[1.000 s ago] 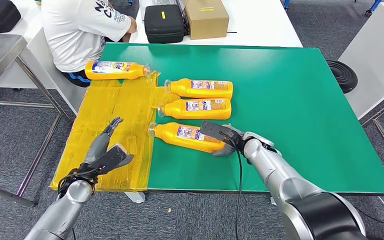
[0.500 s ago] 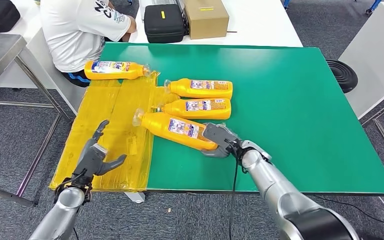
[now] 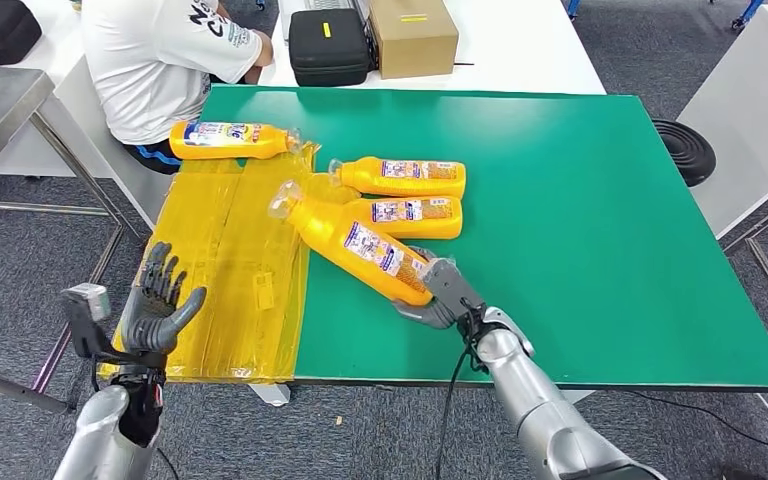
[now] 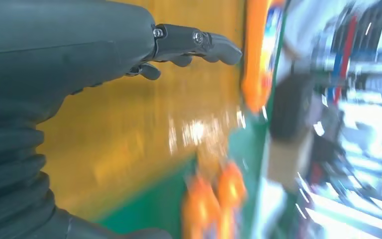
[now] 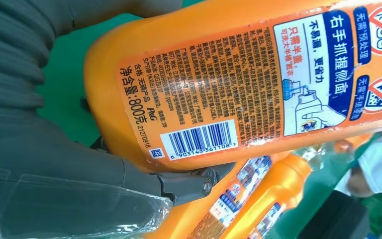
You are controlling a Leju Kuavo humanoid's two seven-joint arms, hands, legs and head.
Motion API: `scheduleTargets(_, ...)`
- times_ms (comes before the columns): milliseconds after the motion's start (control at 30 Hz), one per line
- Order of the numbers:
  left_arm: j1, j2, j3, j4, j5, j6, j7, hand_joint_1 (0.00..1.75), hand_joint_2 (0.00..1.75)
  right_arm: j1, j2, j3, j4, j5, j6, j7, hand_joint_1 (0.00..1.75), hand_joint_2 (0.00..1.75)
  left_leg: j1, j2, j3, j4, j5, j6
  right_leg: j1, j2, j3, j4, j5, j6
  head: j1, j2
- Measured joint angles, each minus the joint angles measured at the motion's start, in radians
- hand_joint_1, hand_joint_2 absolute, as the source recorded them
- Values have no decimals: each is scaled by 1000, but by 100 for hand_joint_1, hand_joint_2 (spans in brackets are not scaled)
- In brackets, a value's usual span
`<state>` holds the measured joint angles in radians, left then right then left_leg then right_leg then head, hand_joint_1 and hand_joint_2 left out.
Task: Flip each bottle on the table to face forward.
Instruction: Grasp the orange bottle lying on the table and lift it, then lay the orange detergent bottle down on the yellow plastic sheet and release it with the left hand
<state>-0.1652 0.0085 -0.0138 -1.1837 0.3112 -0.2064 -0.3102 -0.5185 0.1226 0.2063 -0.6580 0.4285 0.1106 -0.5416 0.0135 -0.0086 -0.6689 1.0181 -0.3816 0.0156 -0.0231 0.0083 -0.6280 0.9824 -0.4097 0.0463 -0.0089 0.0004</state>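
While tilted, bottle [image 3: 358, 243] in right hand [image 3: 438, 296]

My left wrist view is smeared: the bottles [image 4: 214, 199] near the yellow sheet are orange blurs, labels unreadable. In my right wrist view the held bottle [image 5: 238, 79] runs off the picture's edge and hides most of my right hand's fingers [image 5: 189, 184]. The person [image 3: 160, 60] is cut off at the shoulders.
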Motion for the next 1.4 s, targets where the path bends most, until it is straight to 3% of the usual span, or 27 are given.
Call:
scheduleTargets(100, 1, -8, -10, -2, 146, -127, 60, 0, 175, 10, 25, 0, -3, 1, 6, -28, 175, 175, 0, 0, 0, 0, 0, 0, 0, 0, 0, 0, 0, 0, 0, 0)
scheduleTargets(233, -7, -27, -60, 10, 225, -195, 103, 0, 175, 18, 71, 7, -6, 9, 25, -44, 175, 175, 0, 0, 0, 0, 0, 0, 0, 0, 0, 0, 0, 0, 0, 0)
scheduleTargets(833, -88, -71, -211, 91, 244, -178, 93, 0, 175, 4, 163, 94, 37, 44, 72, -46, 175, 175, 0, 0, 0, 0, 0, 0, 0, 0, 0, 0, 0, 0, 0, 0)
scheduleTargets(1400, -99, -74, -239, 106, 257, -174, 53, 0, 175, -4, 193, 151, 111, 42, 101, -34, 175, 175, 0, 0, 0, 0, 0, 0, 0, 0, 0, 0, 0, 0, 0, 0)
